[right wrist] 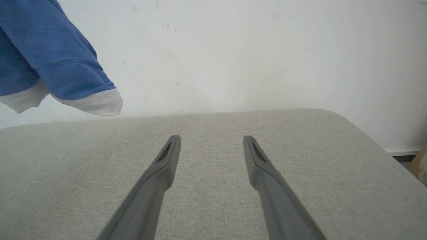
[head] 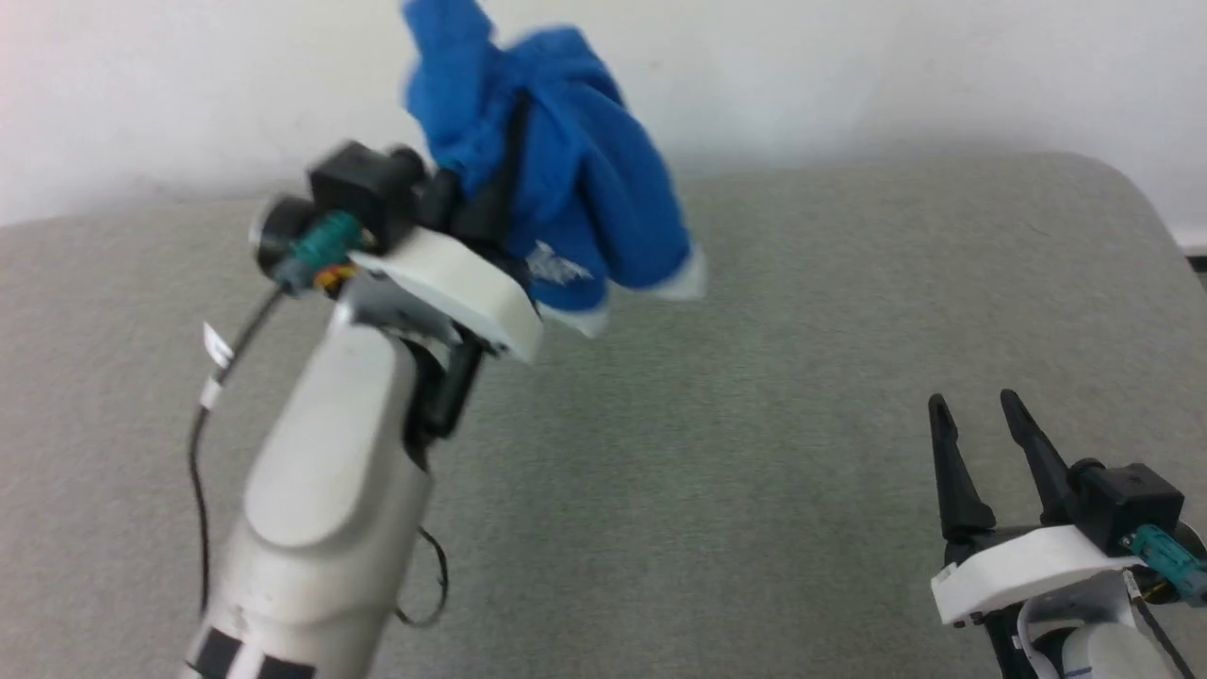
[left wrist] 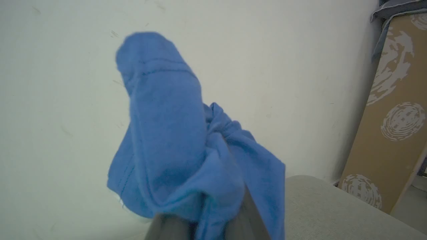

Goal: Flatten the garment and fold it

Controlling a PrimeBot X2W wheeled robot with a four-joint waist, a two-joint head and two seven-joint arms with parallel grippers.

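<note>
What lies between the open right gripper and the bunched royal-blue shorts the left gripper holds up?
Nothing: just bare grey fabric surface between right gripper and shorts, shown in head and right wrist views.

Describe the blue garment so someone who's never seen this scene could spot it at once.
Start at the grey padded table against the white wall. Above its far left part, the left claw holds up the garment, a bunched bundle hanging in the air. Unlike the grey table and white wall, it is bright blue, with white hem trim.
</note>
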